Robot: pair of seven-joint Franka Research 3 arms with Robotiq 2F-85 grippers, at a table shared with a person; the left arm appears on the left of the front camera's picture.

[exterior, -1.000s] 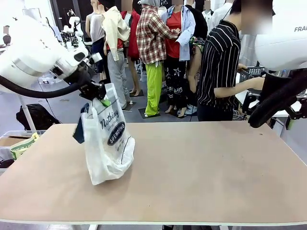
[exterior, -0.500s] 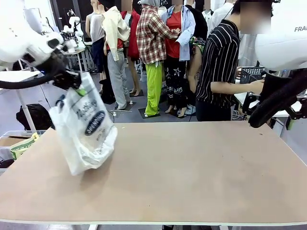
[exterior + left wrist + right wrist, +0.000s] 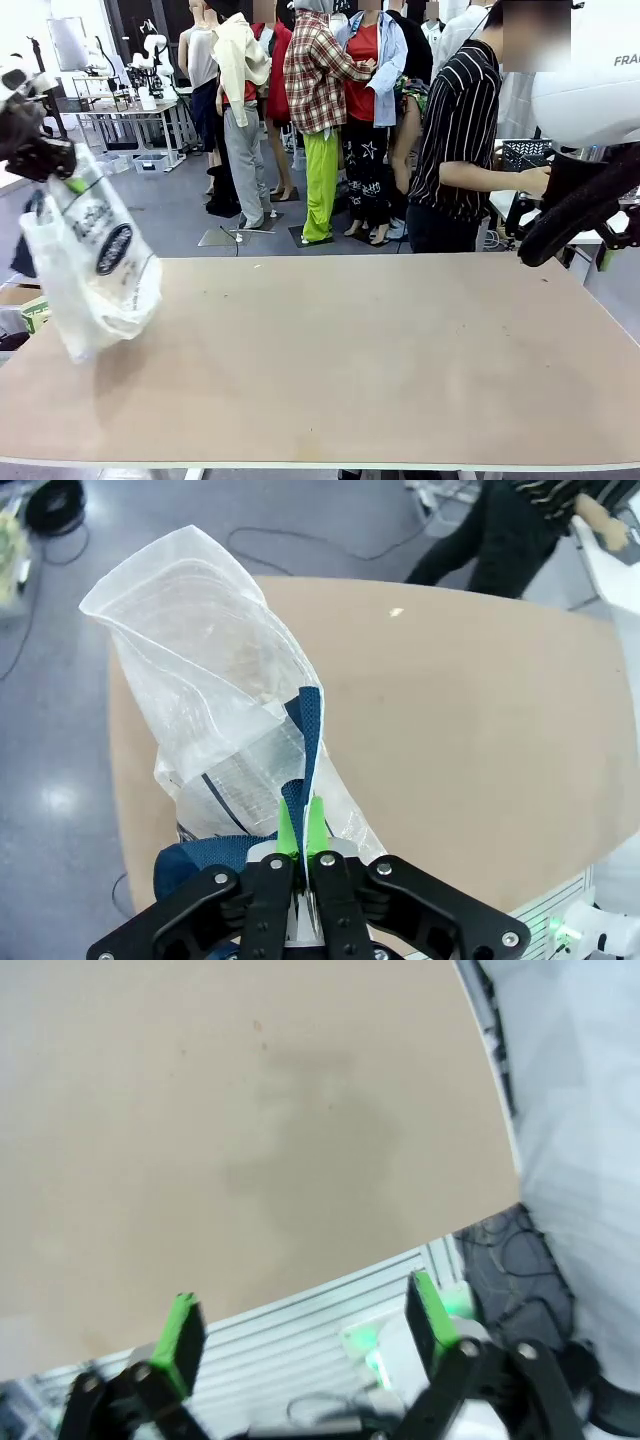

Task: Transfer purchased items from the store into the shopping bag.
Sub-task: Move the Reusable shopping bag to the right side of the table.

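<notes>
My left end effector (image 3: pixel 301 852) is clamped on the shopping bag (image 3: pixel 92 265) handle, bag dangling over the tabletop's (image 3: pixel 380 350) left edge. Right end effector (image 3: pixel 300 1330) hangs wide apart, holding nothing.

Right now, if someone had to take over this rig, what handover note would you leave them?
Left gripper: shut on the shopping bag, pinching its navy handle strip; the bag hangs lifted at the left edge of the table.
Right gripper: open, holding nothing, over the table's right edge.
Basket: off the table at the far right, at the hand of the person in the striped shirt.
Done: bag looks loaded, contents unclear through the plastic.
Left: put the bag down and release it.
</notes>
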